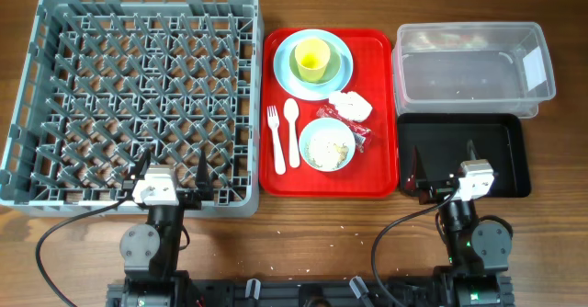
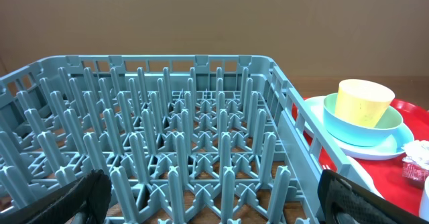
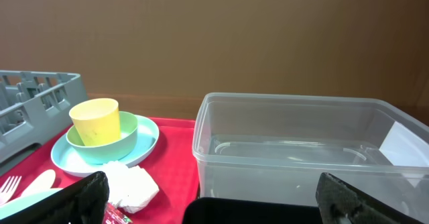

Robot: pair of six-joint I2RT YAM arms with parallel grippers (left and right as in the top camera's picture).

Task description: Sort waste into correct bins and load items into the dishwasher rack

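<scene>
The grey dishwasher rack [image 1: 138, 96] fills the left; my open, empty left gripper [image 1: 173, 174] hovers over its near edge [image 2: 214, 204]. On the red serving tray [image 1: 377, 183] a yellow cup [image 1: 311, 61] sits in a greenish bowl on the light-blue plate [image 1: 285, 54]. Below lie the white napkin [image 1: 352, 105], red wrapper [image 1: 361, 134], fork [image 1: 276, 140], spoon [image 1: 292, 132] and a light-blue bowl [image 1: 328, 144] holding rice scraps. The clear tub [image 1: 473, 63] stands behind the black tray [image 1: 501, 155]. My open, empty right gripper [image 1: 446, 164] hovers over the black tray's near left [image 3: 214, 207].
The rack holds nothing among its pegs [image 2: 188, 117]. The tub [image 3: 301, 137] holds only a few tiny specks. Bare wooden table [image 1: 303, 233] runs along the front between the two arm bases.
</scene>
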